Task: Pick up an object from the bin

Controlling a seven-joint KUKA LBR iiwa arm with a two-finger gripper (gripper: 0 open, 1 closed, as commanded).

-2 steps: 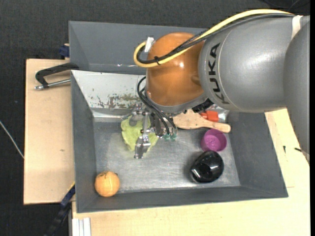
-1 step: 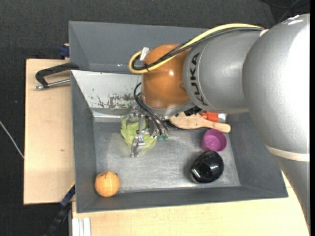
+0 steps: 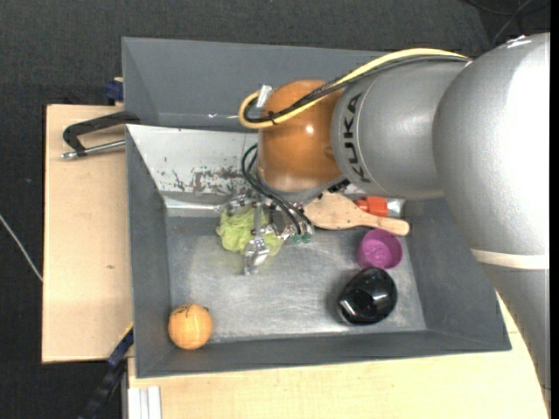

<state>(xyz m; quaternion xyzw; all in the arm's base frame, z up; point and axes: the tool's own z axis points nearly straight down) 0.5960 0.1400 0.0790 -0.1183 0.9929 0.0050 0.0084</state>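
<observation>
While the end effector (image 3: 258, 250) hangs low over a crumpled yellow-green lump (image 3: 232, 231) toward the back of the bin (image 3: 288, 302), I cannot tell how far open it is.

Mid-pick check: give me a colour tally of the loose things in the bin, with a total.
Orange: 1, small ball
Black: 1, glossy rounded object
Purple: 1, round object
Yellow-green: 1, crumpled thing under the gripper
Tan: 1, wooden spatula
Red-orange: 1, small piece behind the spatula, partly hidden
Total: 6

Green toy (image 3: 234, 230), orange ball (image 3: 189, 326), purple cup (image 3: 379, 249)
</observation>
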